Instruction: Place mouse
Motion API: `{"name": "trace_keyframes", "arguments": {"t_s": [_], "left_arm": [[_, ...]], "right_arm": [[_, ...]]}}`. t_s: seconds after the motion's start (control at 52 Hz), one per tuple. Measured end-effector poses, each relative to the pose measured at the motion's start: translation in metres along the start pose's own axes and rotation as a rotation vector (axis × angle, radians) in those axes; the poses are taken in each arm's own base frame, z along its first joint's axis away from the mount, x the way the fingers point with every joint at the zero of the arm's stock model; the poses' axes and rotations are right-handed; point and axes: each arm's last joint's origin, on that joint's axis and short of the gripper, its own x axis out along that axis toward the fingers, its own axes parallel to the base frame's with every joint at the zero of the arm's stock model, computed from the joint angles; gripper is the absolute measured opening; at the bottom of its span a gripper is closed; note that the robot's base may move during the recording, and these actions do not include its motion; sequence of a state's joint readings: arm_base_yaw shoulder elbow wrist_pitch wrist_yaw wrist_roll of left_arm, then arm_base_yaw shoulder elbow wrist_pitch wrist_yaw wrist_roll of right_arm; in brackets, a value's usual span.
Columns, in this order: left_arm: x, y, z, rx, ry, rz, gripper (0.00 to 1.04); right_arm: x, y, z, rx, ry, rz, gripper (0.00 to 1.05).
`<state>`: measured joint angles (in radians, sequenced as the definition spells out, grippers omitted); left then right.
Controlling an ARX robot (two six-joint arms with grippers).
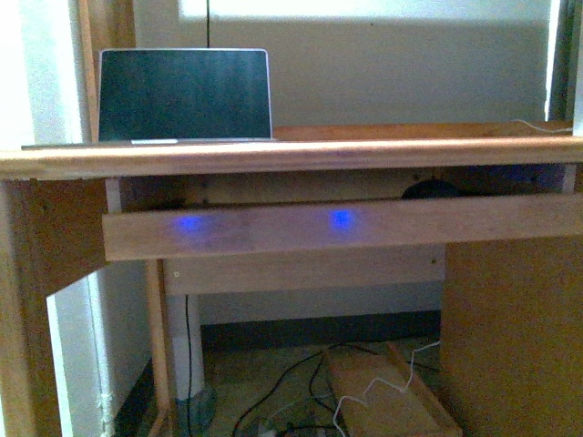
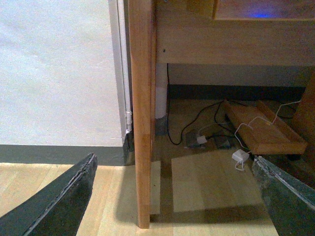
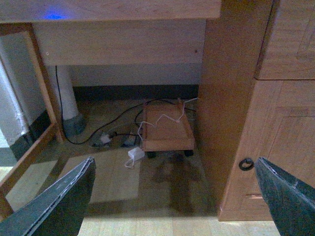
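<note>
The left pincer (image 2: 173, 158) and right pincer (image 3: 174, 160) both gape wide, holding nothing. One mouse (image 1: 430, 189), seemingly, lies under the bench (image 1: 383, 153) top; one laptop (image 1: 184, 94) stands above.

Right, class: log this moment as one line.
mouse: on shelf under desktop | left gripper: open, empty | right gripper: open, empty
</note>
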<state>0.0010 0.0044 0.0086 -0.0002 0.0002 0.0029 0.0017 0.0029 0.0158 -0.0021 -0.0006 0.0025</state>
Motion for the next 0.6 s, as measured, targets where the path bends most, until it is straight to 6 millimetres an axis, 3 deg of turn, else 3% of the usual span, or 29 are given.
{"name": "trace_keyframes", "arguments": {"t_s": [0.404,0.519,0.596], "left_arm": [[0.0,0.0,0.0,-0.011,0.014,-0.016,0.97],[0.005,0.002,-0.004,-0.313,0.386,-0.159,0.97],[0.013,0.005,-0.006,-0.341,0.424,-0.161,0.97]], "right_arm": [[0.0,0.0,0.0,0.0,0.0,0.0,0.97],[0.0,0.0,0.0,0.0,0.0,0.001,0.97],[0.0,0.0,0.0,0.0,0.0,0.0,0.97]]}}
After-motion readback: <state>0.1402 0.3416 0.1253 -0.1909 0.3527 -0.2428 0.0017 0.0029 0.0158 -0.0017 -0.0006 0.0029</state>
